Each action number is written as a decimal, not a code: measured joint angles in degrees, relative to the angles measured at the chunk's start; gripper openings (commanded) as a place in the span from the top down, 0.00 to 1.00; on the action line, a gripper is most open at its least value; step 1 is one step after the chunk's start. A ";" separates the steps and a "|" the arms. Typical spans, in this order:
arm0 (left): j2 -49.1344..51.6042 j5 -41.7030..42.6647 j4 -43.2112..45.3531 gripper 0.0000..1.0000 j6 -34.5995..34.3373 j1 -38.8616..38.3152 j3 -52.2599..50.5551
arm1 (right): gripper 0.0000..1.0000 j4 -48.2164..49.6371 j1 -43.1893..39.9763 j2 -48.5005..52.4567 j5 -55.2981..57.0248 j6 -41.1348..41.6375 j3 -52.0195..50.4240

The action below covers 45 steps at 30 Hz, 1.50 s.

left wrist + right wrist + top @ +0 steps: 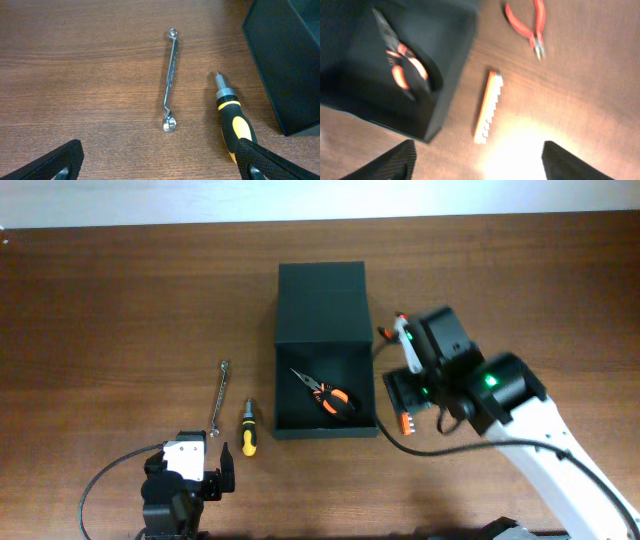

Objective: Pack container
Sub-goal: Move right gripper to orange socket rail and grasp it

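Box: the big dark green-black hard box (pixel 322 305) sits in the middle of the brown wooden counter (pixel 100 330). Its flap lid is open.
In the box: one pair of pointy pliers with orange and black handles (pixel 326 396) lies on the bottom.
Right gripper: the right gripper (pixel 480 165) hangs over the counter just beside the box's right wall. Its fingers are spread wide and hold nothing.
Under it: a thin orange and white strip (pixel 488 106) lies just beside the box. Small red-handled pliers (pixel 527 25) lie a bit farther off.
Left gripper: the left gripper (pixel 160 165) is low at the front, well to the left of the box. It is open wide and empty.
Near it: a shiny silver wrench (pixel 170 80) lies in front of it. A yellow and black screwdriver (pixel 232 125) lies between the wrench and the box.
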 measured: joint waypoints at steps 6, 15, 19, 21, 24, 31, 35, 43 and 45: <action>0.00 0.00 -0.02 0.01 -0.02 0.00 0.00 | 0.11 5.57 -1.68 -1.05 0.13 7.67 -10.80; 0.00 0.00 -0.02 0.01 -0.02 0.00 0.00 | 0.11 13.66 -1.90 7.10 0.11 12.37 -13.88; 0.00 0.00 -0.02 0.01 0.00 0.00 0.00 | 0.11 15.78 -2.01 14.60 0.11 12.70 -13.88; 0.00 0.00 -0.02 0.01 -0.02 0.00 0.00 | 0.11 16.76 -2.01 17.42 0.09 12.79 -13.88; 0.00 0.00 -0.02 0.01 -0.02 0.00 0.00 | 0.12 18.67 -2.01 20.83 0.13 12.81 -13.88; 0.00 0.00 -0.02 0.01 0.00 0.00 0.00 | 0.21 21.22 -2.23 22.93 0.13 13.09 -13.88; 0.00 0.00 -0.02 0.01 0.00 0.00 0.00 | 0.21 21.22 -3.93 23.15 -0.13 13.20 -13.88; 0.00 0.00 -0.02 0.01 0.00 0.00 0.00 | 0.21 22.12 -9.94 23.21 -2.80 12.48 -14.51; 0.00 0.00 -0.02 0.01 0.00 0.00 0.00 | 0.21 22.62 -10.14 23.21 -3.80 11.85 -15.17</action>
